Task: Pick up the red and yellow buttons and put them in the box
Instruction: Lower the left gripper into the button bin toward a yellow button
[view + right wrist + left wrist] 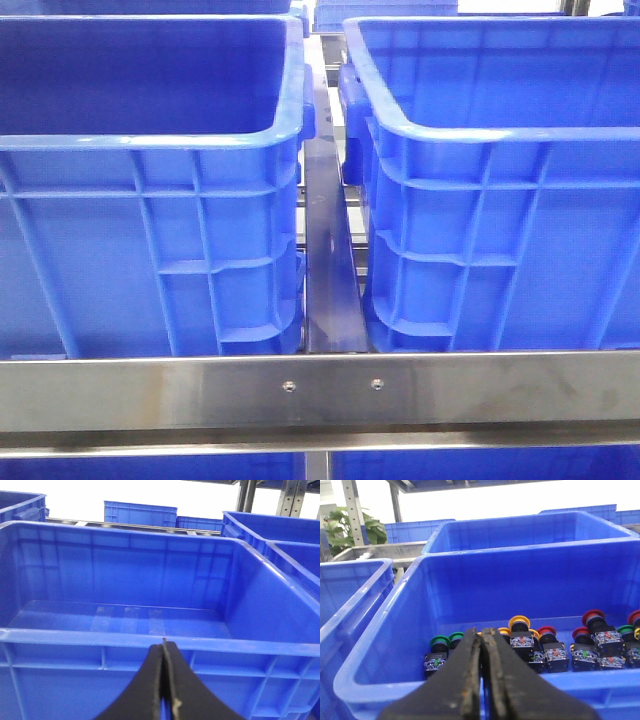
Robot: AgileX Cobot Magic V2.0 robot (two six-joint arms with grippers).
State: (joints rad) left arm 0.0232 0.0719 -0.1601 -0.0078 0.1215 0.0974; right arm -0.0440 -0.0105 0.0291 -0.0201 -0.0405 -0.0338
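Claws both clenched, gripping nothing: we're seeing left claw (481, 635) hovering over crate (395, 645) of buttons (519, 622), right claw (163, 647) facing box (125, 637).

Surroundings — rail, plant, shelving

Steel rail (320, 392) with two screws across the front; green-capped buttons (447, 641); leafy plant (351, 529) — grey shelving uprights (292, 499) behind.

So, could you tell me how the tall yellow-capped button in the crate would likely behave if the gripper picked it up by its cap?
The yellow-capped button stands tall on a narrower black body, so a nudge would probably tip it. Its round, smooth-looking cap may slip between the fingers. Neighbouring buttons crowd it inside the crate, so they would likely be jostled.
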